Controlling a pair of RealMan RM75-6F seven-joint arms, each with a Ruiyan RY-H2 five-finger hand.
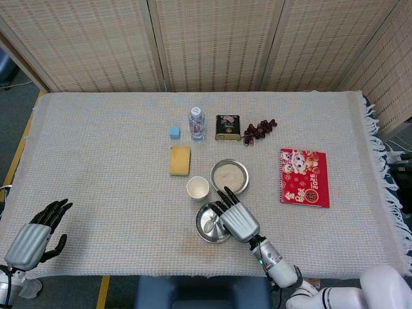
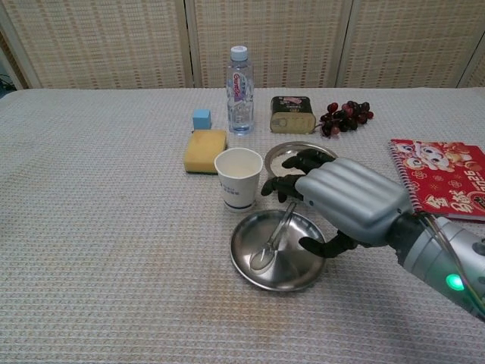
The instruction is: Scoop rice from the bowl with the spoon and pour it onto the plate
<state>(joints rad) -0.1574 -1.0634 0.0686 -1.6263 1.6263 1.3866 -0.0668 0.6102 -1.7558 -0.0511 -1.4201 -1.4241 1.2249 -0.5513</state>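
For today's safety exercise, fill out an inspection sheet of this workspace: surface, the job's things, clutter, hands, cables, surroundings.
Surface: table under a woven cloth.
Job's things: bowl holds rice; spoon lies in the plate; no rice seen on the plate.
Clutter: paper cup, sponge, blue cube, water bottle, tin, grapes, red notebook.
Hands: right hand above the plate, fingers spread; left hand at the near left edge, holding nothing.
Cables: wires along the right wrist; cords beside the table at left and right.
Surroundings: woven screens behind.
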